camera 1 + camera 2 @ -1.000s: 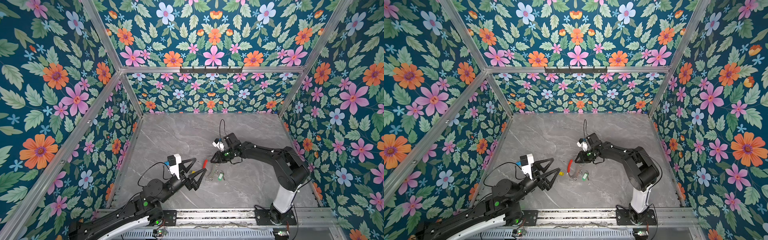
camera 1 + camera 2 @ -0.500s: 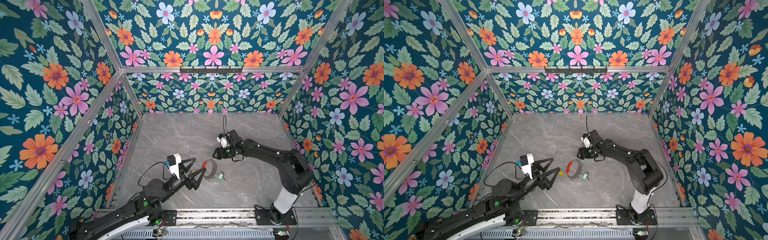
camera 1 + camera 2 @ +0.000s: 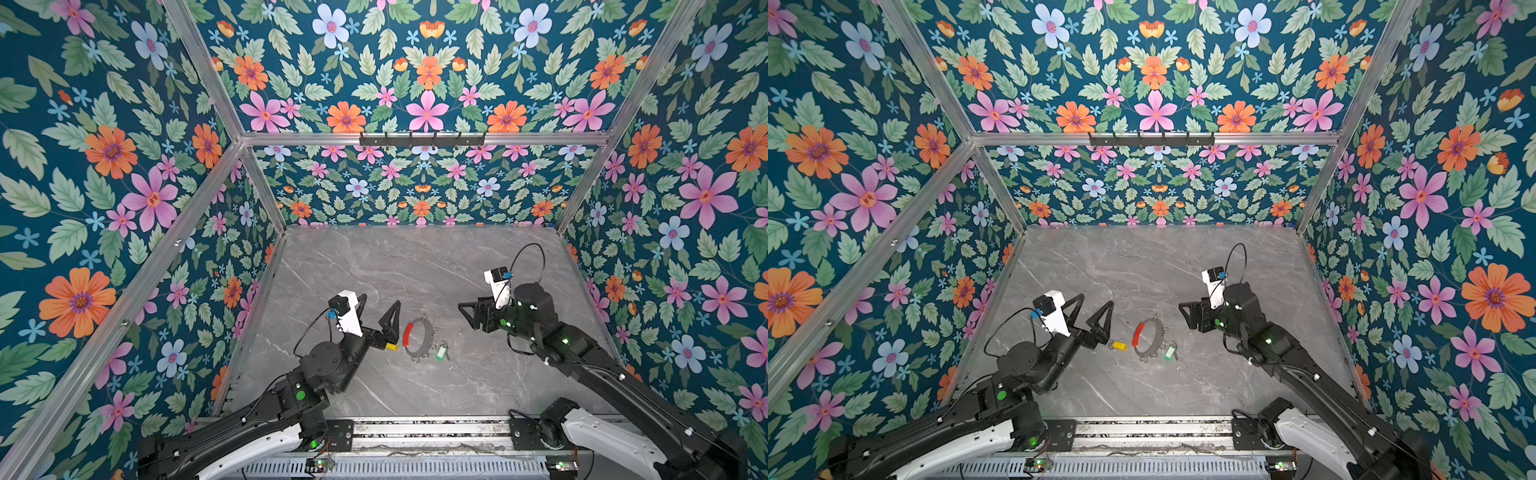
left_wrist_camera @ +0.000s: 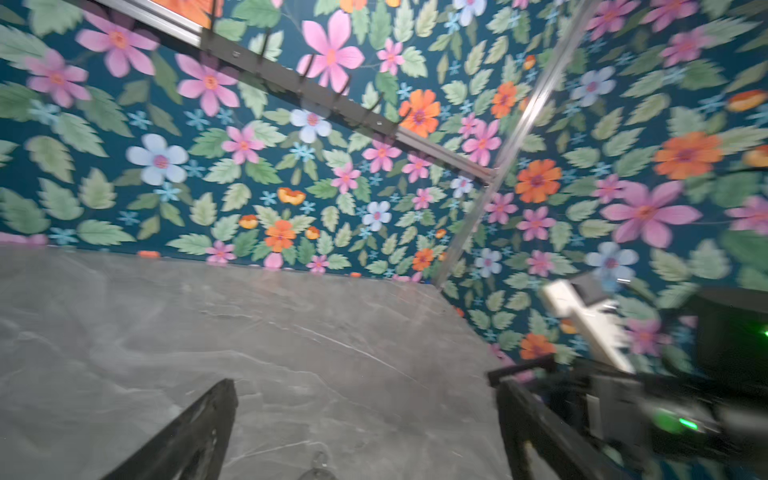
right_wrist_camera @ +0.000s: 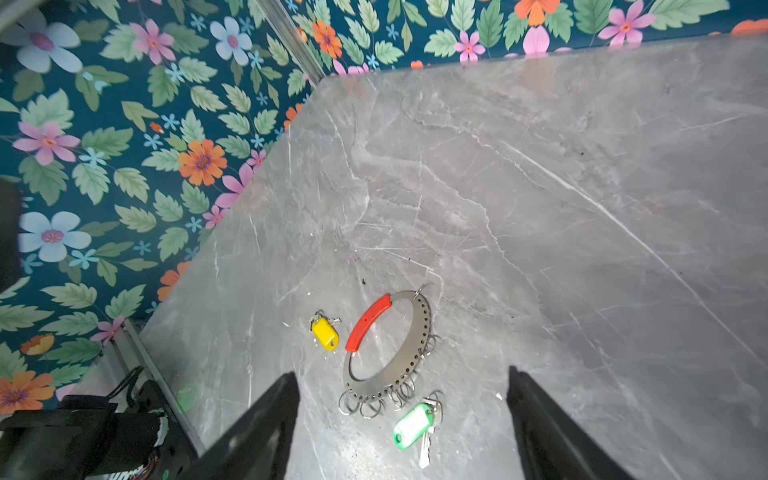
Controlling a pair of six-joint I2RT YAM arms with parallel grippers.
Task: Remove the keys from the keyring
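Right end effector [image 3: 468, 317] withdrawn from keyring [image 5: 417, 332], yellow key [image 5: 325, 332] lying apart

Wide-open table [image 3: 415, 266] behind the ring [image 5: 419, 332]; left pincer [image 3: 379, 302] crowds its left flank, yellow tag [image 5: 325, 334] lying between; green tag [image 5: 412, 420] blocks near-right.

No readable text, number or brand in any view from my end. Checked the likely spots quick:

- small yellow rectangular plastic key tag [image 5: 325, 335]: plain face, nothing legible.
- small green rectangular plastic key tag [image 5: 412, 420]: pale label window, no writing I can make out.
- flat grey metal hoop [image 5: 417, 332] and its red plastic sleeve [image 5: 370, 322]: no stamp or mark I can read.
- white plastic camera block [image 3: 348, 318] on the left wrist: any print is too small to tell in both top views.
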